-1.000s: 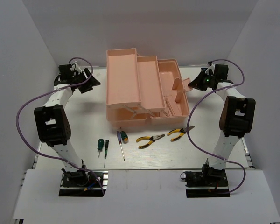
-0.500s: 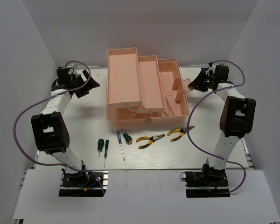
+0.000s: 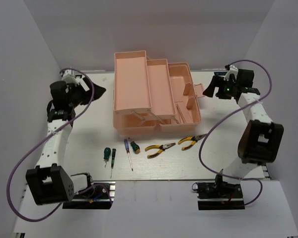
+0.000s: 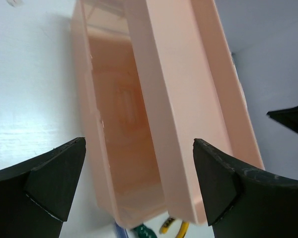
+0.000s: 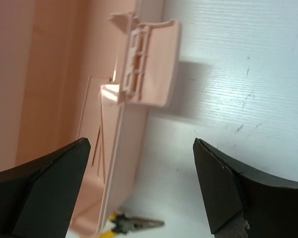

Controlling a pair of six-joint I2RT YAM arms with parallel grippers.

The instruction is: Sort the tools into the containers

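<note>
Flanking the open peach-pink toolbox (image 3: 154, 94) at the back of the white surface (image 3: 79, 148), both arms hold their claws spread wide, and we see neither of them pinching anything. The left claw (image 3: 97, 90) hangs just off the box's left wall. In its wrist view the dark fingers (image 4: 54, 181) stand far apart and frame the long upper tray (image 4: 124, 129). The right claw (image 3: 208, 91) sits just beside the latch flap (image 3: 196, 90) on the box's right side. From above we cannot tell whether it touches. In the right wrist view the flap lies ahead of the parted fingers (image 5: 44, 188), clear of both.

The box's trays step outward to the left, the upper one highest and the middle tray (image 3: 158, 84) beside it.

All six tools lie on the surface in a loose row in front of the box, outside every compartment. From left to right we find two dark green-handled screwdrivers (image 3: 106, 154), then the blue screwdriver (image 3: 126, 145) with its long shaft pointing toward the arm bases, and a green one beside it. Next come the first yellow-handled pliers (image 3: 160, 148), and the second yellow-handled pliers (image 3: 191, 142) nearest the right arm. Purple cables (image 3: 25, 129) loop from each arm's base up to its wrist.
</note>
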